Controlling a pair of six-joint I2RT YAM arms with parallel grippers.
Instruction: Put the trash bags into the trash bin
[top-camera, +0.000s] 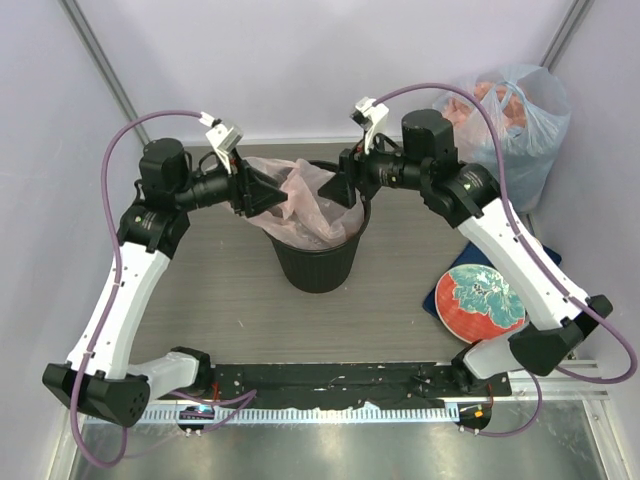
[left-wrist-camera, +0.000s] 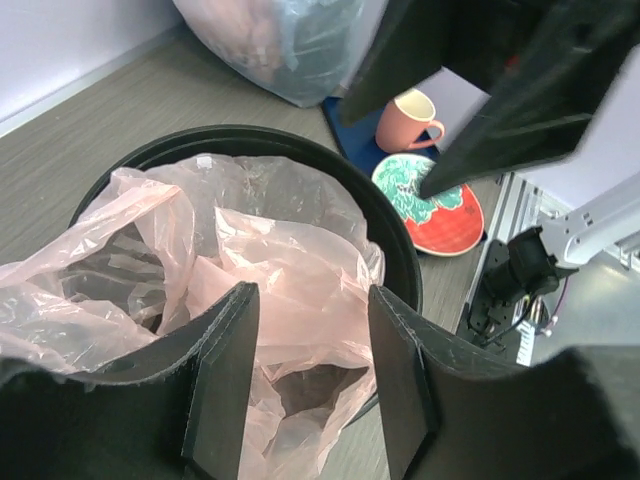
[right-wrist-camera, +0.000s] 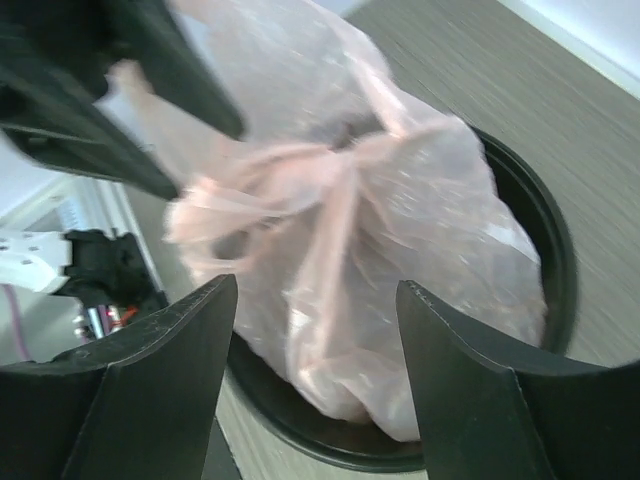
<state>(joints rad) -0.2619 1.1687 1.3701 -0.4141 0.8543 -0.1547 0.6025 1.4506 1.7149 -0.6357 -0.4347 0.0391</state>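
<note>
Trash bag (top-camera: 302, 203): judged featherlight, limp, crinkly, slippery; heaped in trash bin (top-camera: 315, 265) mouth. Best pinched at a bunched fold. Left tool (left-wrist-camera: 310, 300), right tool (right-wrist-camera: 315, 290): agape, holding nothing.

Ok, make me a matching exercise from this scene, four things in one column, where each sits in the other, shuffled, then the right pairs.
1. thin translucent pale pink plastic bag
2. round black plastic bin
3. round red plate with green flower pattern
4. bulging clear-bluish plastic bag

A. far right corner of the table
B. bunched in the bin's mouth
C. middle of the table
D. near right part of the table

Pairs: 1-B, 2-C, 3-D, 4-A
</note>
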